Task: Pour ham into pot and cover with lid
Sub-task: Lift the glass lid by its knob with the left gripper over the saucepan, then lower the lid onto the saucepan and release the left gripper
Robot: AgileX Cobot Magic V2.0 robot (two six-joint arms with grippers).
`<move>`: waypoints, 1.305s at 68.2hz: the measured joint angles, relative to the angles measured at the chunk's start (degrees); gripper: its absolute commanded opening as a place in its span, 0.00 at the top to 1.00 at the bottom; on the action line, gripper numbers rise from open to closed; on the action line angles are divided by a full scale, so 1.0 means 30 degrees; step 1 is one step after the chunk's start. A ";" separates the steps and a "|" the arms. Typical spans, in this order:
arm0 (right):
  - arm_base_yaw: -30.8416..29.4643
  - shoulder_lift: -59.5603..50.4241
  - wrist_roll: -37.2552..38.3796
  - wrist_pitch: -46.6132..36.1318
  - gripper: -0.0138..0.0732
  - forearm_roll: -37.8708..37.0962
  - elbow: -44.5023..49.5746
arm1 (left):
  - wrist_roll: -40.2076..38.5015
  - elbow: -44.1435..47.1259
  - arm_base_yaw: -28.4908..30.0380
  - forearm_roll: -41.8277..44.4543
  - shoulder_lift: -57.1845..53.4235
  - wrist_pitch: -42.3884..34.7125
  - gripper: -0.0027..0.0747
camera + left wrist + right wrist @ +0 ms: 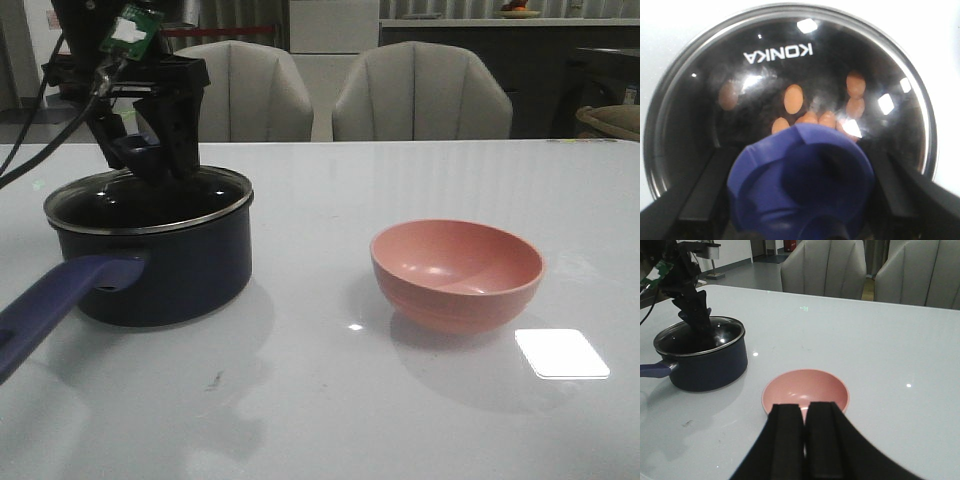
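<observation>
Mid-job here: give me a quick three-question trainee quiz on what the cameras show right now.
1. True or false: the lid sits on the pot.
2. Where is the ham? A) in the pink bowl B) in the pot, under the lid
3. Which gripper flanks the lid's knob?

Key: 1 true. 2 B; the bowl is empty. 3 The left gripper; the right gripper is shut, empty, near the bowl.

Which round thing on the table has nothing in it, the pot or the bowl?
The pink bowl. It sits open and bare inside, while the pot is covered by its lid with ham underneath.
</observation>
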 measured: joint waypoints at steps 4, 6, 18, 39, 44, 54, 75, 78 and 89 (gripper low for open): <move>0.0000 0.0000 0.0000 0.0000 0.66 0.0000 0.0000 | 0.0000 0.0000 0.0000 0.0000 0.0000 -0.0007 0.19; 0.0000 0.0000 0.0000 0.0000 0.66 0.0000 0.0000 | 0.0000 0.0000 0.0000 0.0000 0.0013 -0.0007 0.19; 0.0000 0.0000 0.0000 0.0000 0.66 0.0000 0.0000 | 0.0000 -0.0874 0.0000 0.0035 0.0267 0.0159 0.22; 0.0000 0.0000 -0.0033 0.0000 0.66 0.0000 0.0000 | 0.0000 -0.1854 0.0000 0.0000 -0.0935 0.0159 0.31; 0.0000 0.0000 -0.0033 0.0000 0.66 0.0000 0.0000 | 0.0402 -0.1584 0.0000 -0.0227 -0.2022 0.0159 0.34; 0.0000 0.0000 -0.0033 0.0000 0.66 0.0000 0.0000 | 0.1521 -0.0292 0.0000 -0.1642 -0.4600 0.0159 0.39; 0.0000 0.0000 -0.0033 0.0000 0.66 0.0000 0.0000 | 0.1933 0.5307 0.0000 -0.1702 -1.1781 -0.0797 0.47; 0.0000 0.0000 -0.0033 0.0000 0.66 0.0000 0.0000 | 0.1933 0.6222 0.0000 -0.1615 -1.2629 -0.0999 0.47; 0.0000 0.0000 -0.0033 0.0000 0.66 0.0000 0.0000 | 0.1972 0.9642 0.0000 -0.1380 -1.6768 -0.2377 0.51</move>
